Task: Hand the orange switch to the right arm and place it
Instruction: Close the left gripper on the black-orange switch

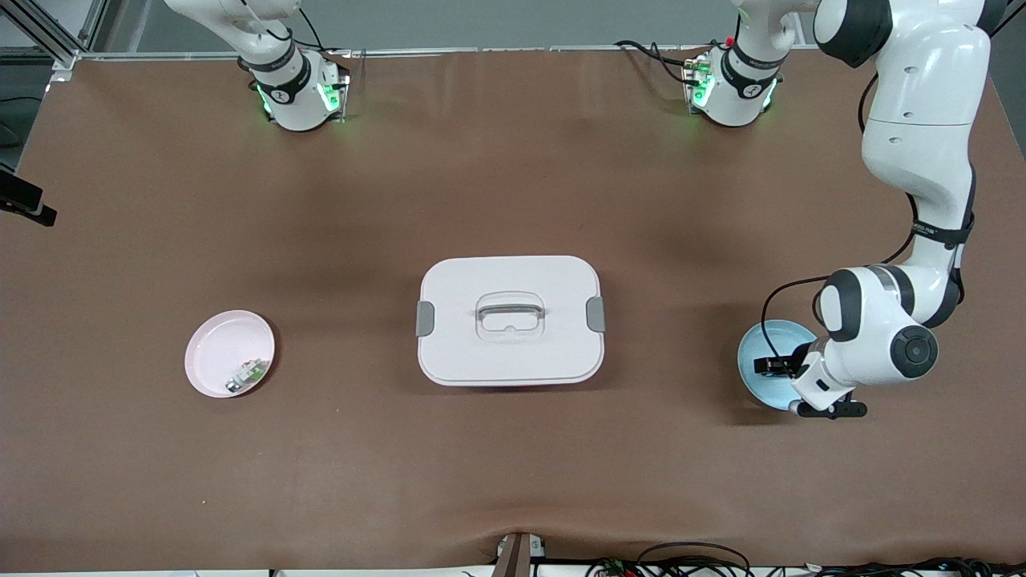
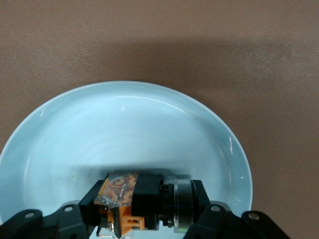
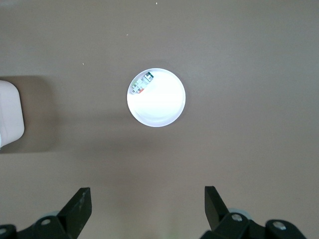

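Observation:
The orange switch [image 2: 130,198], a small black body with orange parts and a silver ring, lies sideways in the pale blue plate [image 2: 124,124]. My left gripper [image 2: 147,201] is shut on it, one black finger at each end. In the front view the left gripper [image 1: 774,367] is down in the blue plate [image 1: 757,346] at the left arm's end of the table, and it hides the switch. My right gripper [image 3: 148,204] hangs open and empty high above the table, at the left edge of the front view, and the right arm waits.
A white lidded box with a handle [image 1: 510,320] stands mid-table. The pink plate [image 1: 212,344] at the right arm's end holds a small green-white-silver part [image 1: 248,373]. A corner of the box [image 3: 10,114] shows in the right wrist view.

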You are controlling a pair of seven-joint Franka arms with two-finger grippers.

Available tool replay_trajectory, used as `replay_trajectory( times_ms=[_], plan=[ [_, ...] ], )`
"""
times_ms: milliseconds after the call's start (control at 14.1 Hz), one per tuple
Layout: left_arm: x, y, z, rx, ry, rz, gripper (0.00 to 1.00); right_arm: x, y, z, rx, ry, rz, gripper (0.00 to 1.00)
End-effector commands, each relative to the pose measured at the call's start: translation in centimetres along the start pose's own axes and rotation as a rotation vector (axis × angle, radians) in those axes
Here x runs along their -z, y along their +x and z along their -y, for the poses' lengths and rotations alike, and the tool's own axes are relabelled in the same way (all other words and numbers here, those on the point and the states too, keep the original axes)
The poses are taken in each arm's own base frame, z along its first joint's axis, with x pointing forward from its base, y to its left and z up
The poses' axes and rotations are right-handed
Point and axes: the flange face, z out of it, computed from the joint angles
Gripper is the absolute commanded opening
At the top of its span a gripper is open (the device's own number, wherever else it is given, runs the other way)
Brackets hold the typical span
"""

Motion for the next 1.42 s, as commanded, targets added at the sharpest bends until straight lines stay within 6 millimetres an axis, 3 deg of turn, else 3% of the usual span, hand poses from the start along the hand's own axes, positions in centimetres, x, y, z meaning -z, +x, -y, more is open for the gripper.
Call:
replay_trajectory(
  times_ms=[0,142,426,711,853,1066,1350],
  plan=[
    [0.3,0.0,0.1,0.013,-0.007,-0.003,0.41,0.6,-0.5,-0.1,0.003,-0.011,-0.012,1.00],
    [0.4,-0.1,0.1,0.013,-0.008,-0.002,0.33,0.7,-0.4,-0.3,0.001,-0.014,-0.021,1.00],
    [2.2,0.1,-0.2,0.056,-0.013,-0.021,0.32,0.6,-0.4,-0.4,-0.001,-0.014,-0.021,1.00],
    [5.3,-0.4,-1.7,0.069,0.001,0.000,0.32,0.4,-0.3,-0.6,-0.002,-0.019,-0.013,1.00],
    [8.2,-0.6,-1.2,0.130,0.012,-0.021,0.32,0.4,-0.3,-0.6,-0.004,-0.018,-0.013,1.00],
    [13.5,-1.6,-1.8,0.443,0.003,-0.040,0.27,0.2,-0.1,-0.6,-0.007,-0.017,-0.013,1.00],
    [19.5,-2.9,-4.0,0.503,-0.029,-0.092,0.24,-0.1,-0.1,-1.0,-0.014,-0.017,-0.001,1.00]
  ],
)
